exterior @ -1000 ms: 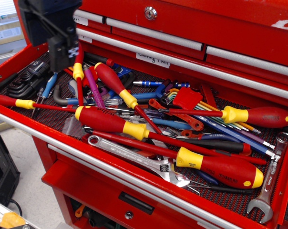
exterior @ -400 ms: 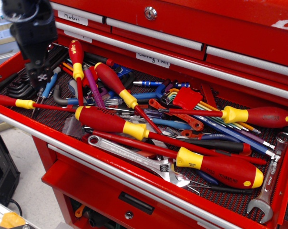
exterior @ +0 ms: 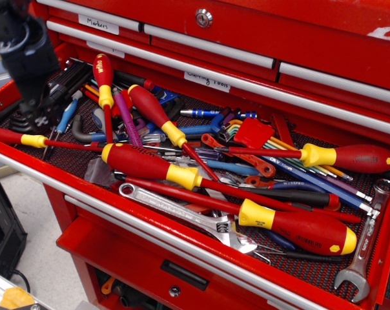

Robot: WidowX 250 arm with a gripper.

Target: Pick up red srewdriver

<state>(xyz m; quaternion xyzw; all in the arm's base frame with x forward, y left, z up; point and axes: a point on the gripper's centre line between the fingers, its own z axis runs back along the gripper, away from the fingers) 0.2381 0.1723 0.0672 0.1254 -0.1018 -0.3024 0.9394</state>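
Observation:
The red screwdriver (exterior: 33, 141) lies at the front left of the open drawer. Its narrow red handle points left, with a short yellow collar and a thin red shaft running right under the other tools. My gripper (exterior: 31, 121) is dark and blurred. It hangs just above and slightly behind the collar and handle, over black hex keys. Its fingers blend into the dark tools behind, so I cannot tell whether they are open or whether they touch the screwdriver.
Fat red-and-yellow screwdrivers (exterior: 150, 165) (exterior: 298, 227) (exterior: 350, 157) (exterior: 153, 111) and a short one (exterior: 103, 76) crowd the drawer. An adjustable wrench (exterior: 188, 216), a combination wrench (exterior: 366, 252) and a coloured hex key set (exterior: 253, 132) lie among them. The drawer's front rail (exterior: 150, 231) runs along the near edge.
My gripper has moved left and down, from above the short screwdriver at the back to just over the slim screwdriver's collar. No tool has moved.

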